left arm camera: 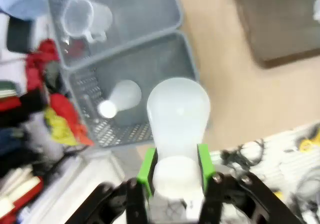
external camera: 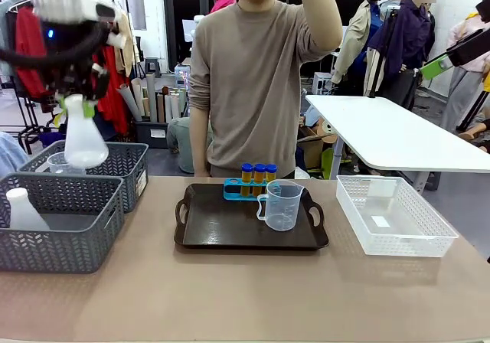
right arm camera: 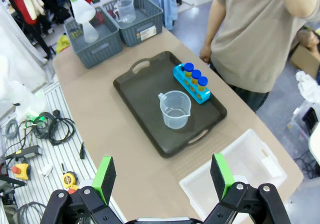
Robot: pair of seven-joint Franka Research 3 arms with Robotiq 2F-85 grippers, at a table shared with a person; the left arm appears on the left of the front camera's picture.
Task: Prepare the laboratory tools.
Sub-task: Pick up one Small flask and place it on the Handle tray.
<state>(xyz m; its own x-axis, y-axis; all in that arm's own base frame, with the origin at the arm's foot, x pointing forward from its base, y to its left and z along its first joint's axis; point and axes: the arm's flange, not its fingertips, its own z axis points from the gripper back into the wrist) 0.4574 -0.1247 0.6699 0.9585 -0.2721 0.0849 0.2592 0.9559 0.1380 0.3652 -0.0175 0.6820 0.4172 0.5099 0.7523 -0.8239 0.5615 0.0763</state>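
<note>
L jaws grip conical flask (left arm camera: 177, 115) neck (held aloft); R jaws wide open.

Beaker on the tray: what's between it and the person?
The blue rack with three blue-capped orange tubes, on the black tray beside the measuring beaker. Right wrist and front views both show it.

Up at the far left, the conical flask (external camera: 86, 140) looks like milky, matt, translucent plastic. On the left, the grey baskets (external camera: 65, 232) are moulded plastic with a woven texture. In the middle, the black tray (external camera: 222, 232) is smooth with a soft sheen, and the beaker (external camera: 281, 205) is clear, glossy plastic. The tabletop (external camera: 230, 301) is beige, matt and smooth.
</note>
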